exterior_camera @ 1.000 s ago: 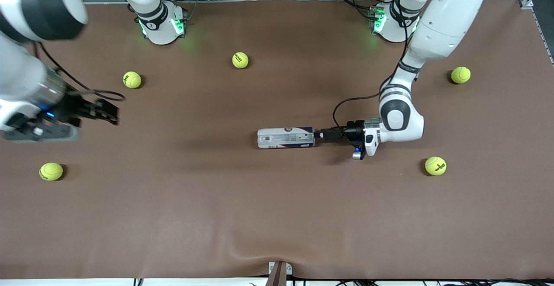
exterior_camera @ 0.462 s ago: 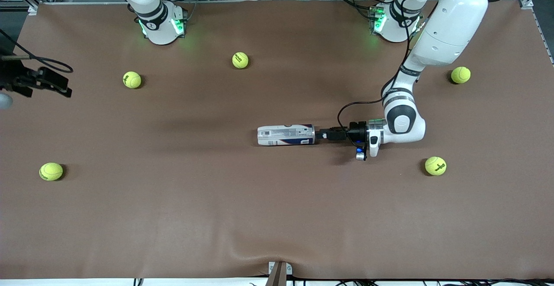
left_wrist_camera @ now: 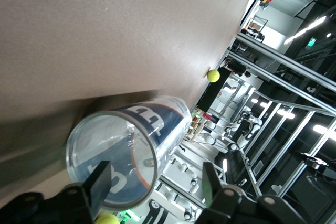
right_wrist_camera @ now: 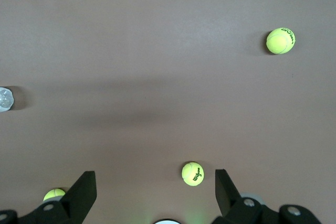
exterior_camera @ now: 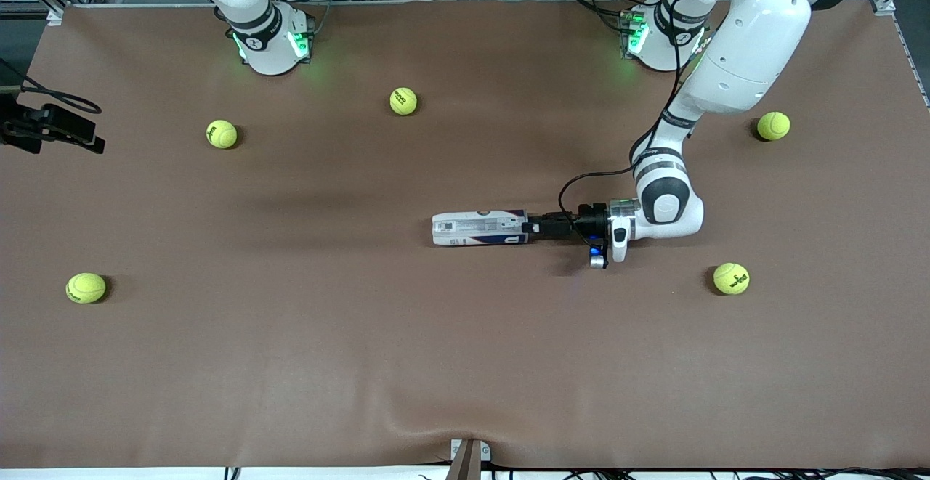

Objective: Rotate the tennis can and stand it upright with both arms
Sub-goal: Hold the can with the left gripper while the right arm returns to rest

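The tennis can [exterior_camera: 479,228] lies on its side in the middle of the brown table, with a white and dark-blue label. My left gripper [exterior_camera: 530,227] is low at the can's end toward the left arm's end of the table. It is open. In the left wrist view the can's clear round end [left_wrist_camera: 113,161] sits off-centre in my left gripper [left_wrist_camera: 155,178], against one finger [left_wrist_camera: 98,182], with the other finger apart from it. My right gripper [exterior_camera: 69,131] is open and empty, high over the table's edge at the right arm's end. The can's end just shows in the right wrist view [right_wrist_camera: 4,99].
Several yellow-green tennis balls lie scattered on the table: one [exterior_camera: 403,101] near the bases, one [exterior_camera: 221,133] near the right arm's base, two toward the left arm's end and one toward the right arm's end.
My right arm has pulled away from over the table toward the right arm's end. My left gripper has edged closer to the can's end, and the can has rolled a little.
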Controlling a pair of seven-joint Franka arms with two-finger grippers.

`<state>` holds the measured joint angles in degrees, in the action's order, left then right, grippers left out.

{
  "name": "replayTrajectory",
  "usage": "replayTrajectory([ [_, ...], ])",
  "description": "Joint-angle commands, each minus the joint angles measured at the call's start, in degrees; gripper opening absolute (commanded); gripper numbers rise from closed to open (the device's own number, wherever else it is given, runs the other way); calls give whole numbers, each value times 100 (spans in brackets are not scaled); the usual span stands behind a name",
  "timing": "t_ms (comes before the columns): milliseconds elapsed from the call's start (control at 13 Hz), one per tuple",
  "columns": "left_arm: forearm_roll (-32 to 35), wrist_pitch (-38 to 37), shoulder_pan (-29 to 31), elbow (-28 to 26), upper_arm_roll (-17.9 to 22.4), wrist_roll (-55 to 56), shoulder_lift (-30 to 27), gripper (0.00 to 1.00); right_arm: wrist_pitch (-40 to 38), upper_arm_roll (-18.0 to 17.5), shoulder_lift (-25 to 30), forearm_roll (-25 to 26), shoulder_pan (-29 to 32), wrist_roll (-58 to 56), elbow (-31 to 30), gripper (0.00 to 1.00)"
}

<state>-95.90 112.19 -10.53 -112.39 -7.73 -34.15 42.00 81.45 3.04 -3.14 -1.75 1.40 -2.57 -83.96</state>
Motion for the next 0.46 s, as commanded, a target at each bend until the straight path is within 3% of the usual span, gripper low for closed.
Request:
replayTrajectory([
  [0,-253,-83,-2,95,-70,-223,106,64,-23,-41,138,-177,194,-60,-85,100],
  [154,-254,-83,-2,95,-88,-241,124,52,-32,-41,138,-142,194,184,-24,100],
  [385,-254,-83,-2,138,-97,-233,115,16,-41,-41,173,-107,186,494,12,100],
])
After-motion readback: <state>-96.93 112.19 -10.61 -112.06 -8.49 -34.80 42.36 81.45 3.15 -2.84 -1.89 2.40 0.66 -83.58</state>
